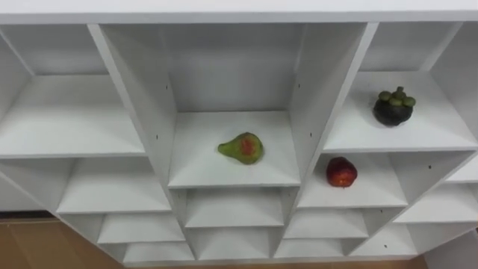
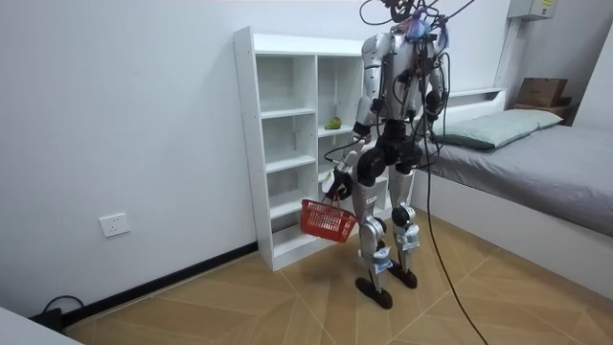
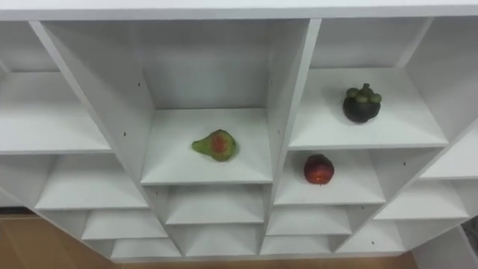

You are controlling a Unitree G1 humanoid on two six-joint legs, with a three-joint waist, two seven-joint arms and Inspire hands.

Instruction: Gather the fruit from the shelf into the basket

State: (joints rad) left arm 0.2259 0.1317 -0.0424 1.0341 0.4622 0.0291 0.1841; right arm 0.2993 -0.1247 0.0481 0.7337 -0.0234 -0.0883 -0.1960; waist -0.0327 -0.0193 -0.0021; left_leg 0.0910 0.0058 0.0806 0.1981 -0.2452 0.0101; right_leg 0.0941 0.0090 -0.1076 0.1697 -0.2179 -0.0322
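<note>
I stand facing a white closet [image 1: 134,112] of open compartments. A green fruit with a red patch [image 1: 241,148] lies on the middle shelf straight ahead. One compartment to the right and lower, a red fruit [image 1: 341,172] sits. A dark purple fruit with a green top [image 1: 393,107] rests on the upper right shelf. In the room view my left hand [image 2: 336,184] hangs low in front of the closet, shut on the handle of a red basket [image 2: 328,220]. My right hand [image 2: 426,144] hangs by my side.
The closet's other compartments hold nothing. A bed [image 2: 536,153] stands to my right at the room view's right. Wooden floor [image 2: 239,307] lies open at the room view's left and front. A wall socket [image 2: 113,225] sits low on the wall.
</note>
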